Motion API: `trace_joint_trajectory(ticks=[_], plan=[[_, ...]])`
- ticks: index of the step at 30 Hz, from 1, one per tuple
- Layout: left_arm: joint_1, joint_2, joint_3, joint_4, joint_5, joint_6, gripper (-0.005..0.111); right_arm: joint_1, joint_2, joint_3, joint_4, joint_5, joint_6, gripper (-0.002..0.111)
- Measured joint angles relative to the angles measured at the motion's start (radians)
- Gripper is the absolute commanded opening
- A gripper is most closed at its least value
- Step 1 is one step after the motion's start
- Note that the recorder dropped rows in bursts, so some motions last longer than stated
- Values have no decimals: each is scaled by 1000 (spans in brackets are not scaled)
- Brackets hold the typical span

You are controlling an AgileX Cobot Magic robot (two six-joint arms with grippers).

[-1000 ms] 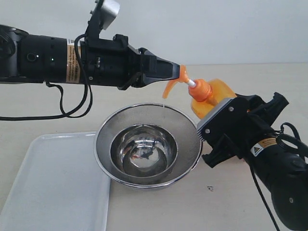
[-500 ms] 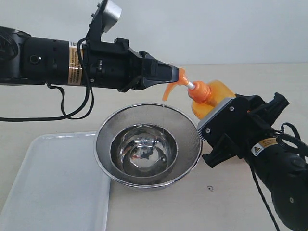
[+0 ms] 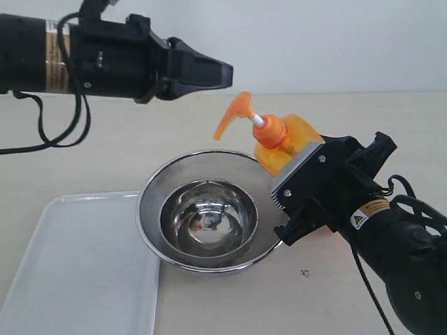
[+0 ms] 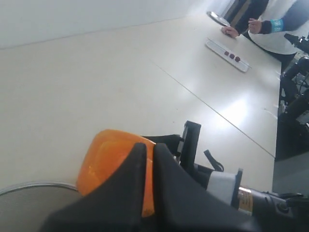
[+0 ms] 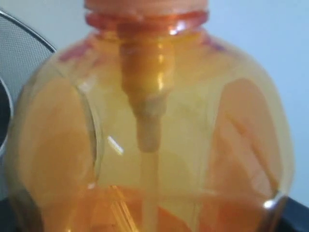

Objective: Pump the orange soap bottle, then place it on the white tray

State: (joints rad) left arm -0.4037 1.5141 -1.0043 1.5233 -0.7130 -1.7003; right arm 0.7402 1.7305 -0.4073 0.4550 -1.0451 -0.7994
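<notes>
- Far left, the tray [image 3: 77,265] lies flat on the table [image 3: 335,112], bare, its right edge tucked against the bowl.
- Up top, the left arm stretches in level from the left edge, high above the table, cable looping below it.
- Its left gripper [image 3: 225,72] points right, tapering to a tip. It hangs above and to the left of the pump, with clear air between them.
- From the left wrist camera, the two dark fingers [image 4: 169,183] sit drawn together with only a thin slit between them, and nothing is in them. The orange shows just beyond.
- Centre now: the steel mesh bowl [image 3: 162,187] sits upright, its left rim overlapping the tray's edge in the exterior view.
- Just right of the bowl's rear rim comes the soap bottle [image 3: 290,136], tipped over to the left. Its pump head [image 3: 234,112] is raised on the white stem, spout curling down above the bowl's rim.
- The bottle is not on the tray; the whole bowl lies between them.
- The right gripper [image 3: 283,167] is clamped around the bottle's lower body, jaws spread wide by it, hiding the base.
- The right arm slants up from the lower right corner, wrist angled toward the bowl.
- The right wrist camera is filled with translucent orange, the inner tube running down the middle.
</notes>
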Motion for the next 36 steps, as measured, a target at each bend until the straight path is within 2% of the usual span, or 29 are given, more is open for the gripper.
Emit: trace_joint_trajectory(ticks=[7, 14, 20, 36], plan=[[11, -82, 0, 66, 6, -65, 5, 0, 0, 0, 8, -5, 0, 0], [9, -27, 0, 87, 10, -87, 5, 0, 0, 0, 14, -7, 0, 0], [-25, 63, 0, 17, 12, -24, 5, 0, 0, 0, 14, -7, 0, 0], [-32, 159, -6, -78, -20, 17, 5, -12, 0, 3, 59, -1, -42, 0]])
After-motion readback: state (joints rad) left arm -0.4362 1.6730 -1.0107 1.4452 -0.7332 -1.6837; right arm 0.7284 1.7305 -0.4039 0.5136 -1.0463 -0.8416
